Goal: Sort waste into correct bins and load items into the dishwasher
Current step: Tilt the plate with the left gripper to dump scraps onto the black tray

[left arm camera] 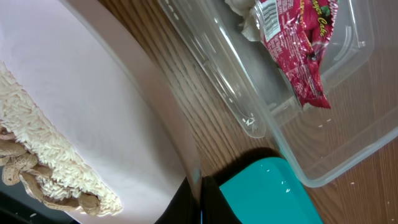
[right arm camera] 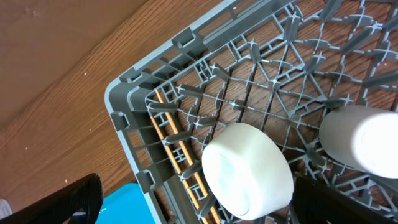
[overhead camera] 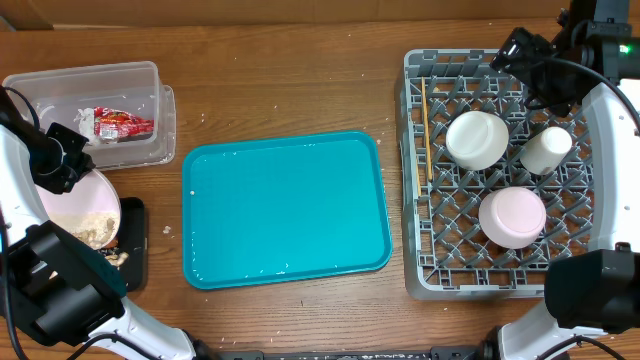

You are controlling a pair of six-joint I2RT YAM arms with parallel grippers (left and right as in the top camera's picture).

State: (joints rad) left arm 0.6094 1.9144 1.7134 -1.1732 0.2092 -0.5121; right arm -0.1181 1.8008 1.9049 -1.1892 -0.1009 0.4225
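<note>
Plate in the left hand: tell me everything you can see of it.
The plate is round, flat, glossy pale pink, ceramic-looking. The left hand is shut on its rim, holding it apparently tilted above the black tray, near the clear tub. Pale rice and brownish scraps cling along its lower edge; the rest is bare.

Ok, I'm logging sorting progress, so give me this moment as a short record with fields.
left gripper: shut on plate
plate: tilted over black tray, rice on it
black tray: a few scraps in it
tub: wrapper and tissue inside
teal tray: nothing on it
rack: chopsticks along its left edge, two upside-down bowls, cup
right gripper: open, empty, over the rack's far right corner
</note>
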